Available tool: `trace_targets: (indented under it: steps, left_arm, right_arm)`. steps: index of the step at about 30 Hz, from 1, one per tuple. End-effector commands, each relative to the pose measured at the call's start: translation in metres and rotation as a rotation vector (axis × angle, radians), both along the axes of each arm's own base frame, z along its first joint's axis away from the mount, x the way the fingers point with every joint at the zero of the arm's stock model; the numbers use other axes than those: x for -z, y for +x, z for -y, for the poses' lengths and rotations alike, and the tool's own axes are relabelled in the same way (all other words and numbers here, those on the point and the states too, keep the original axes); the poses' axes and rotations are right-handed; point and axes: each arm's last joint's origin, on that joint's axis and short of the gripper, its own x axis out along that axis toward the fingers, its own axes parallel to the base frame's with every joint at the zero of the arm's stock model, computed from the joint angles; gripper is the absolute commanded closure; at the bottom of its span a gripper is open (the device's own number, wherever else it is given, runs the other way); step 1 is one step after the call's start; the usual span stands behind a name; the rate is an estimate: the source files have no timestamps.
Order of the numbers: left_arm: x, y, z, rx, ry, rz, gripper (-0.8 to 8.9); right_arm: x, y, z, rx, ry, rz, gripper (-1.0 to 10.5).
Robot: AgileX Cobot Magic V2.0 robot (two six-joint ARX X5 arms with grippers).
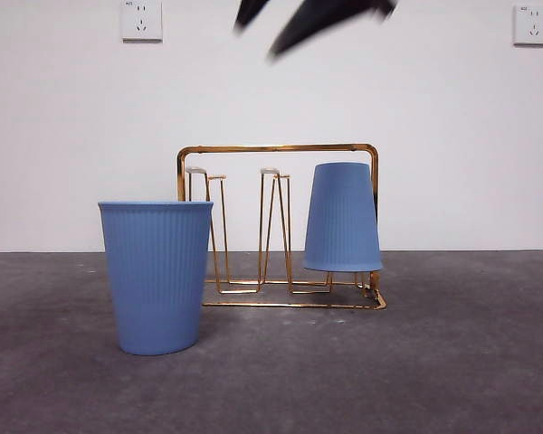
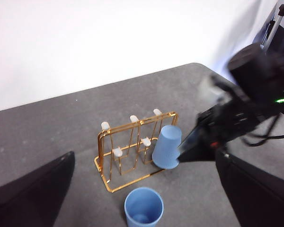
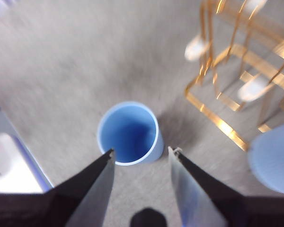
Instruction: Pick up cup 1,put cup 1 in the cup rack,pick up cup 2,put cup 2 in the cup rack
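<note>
Right wrist view: jaws of right gripper [image 3: 141, 152] spread above upright cup [image 3: 128, 133], another cup [image 1: 342, 217] upturned on rack [image 1: 278, 149].

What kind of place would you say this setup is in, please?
Probably a lab or test room, not a kitchen: a plain white wall with a socket, a bare grey table, and only the cup rack and two blue cups.
</note>
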Motion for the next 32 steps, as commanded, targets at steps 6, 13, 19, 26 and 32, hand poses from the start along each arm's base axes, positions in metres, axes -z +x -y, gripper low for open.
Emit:
trace_targets:
  steps: [6, 13, 19, 26, 32]
  left_arm:
    - [0.005, -0.008, -0.009, -0.01, 0.037, -0.024, 3.15]
    - [0.008, -0.008, -0.01, -0.007, 0.056, -0.042, 3.15]
    - [0.008, -0.008, -0.01, -0.006, 0.056, -0.042, 3.15]
    - [0.008, -0.008, -0.01, -0.003, 0.054, -0.042, 3.15]
    - [0.005, -0.009, -0.007, 0.083, 0.001, -0.053, 3.15]
  right_arm:
    - [0.056, 0.017, -0.047, -0.021, -0.061, -0.082, 6.6]
    - [0.09, 0.023, -0.07, 0.01, -0.157, -0.06, 6.6]
    - [0.11, 0.03, -0.076, 0.03, -0.192, -0.086, 6.7]
    - [0.121, 0.033, -0.08, 0.033, -0.206, -0.097, 8.7]
    - [0.121, 0.033, -0.08, 0.03, -0.203, -0.091, 9.6]
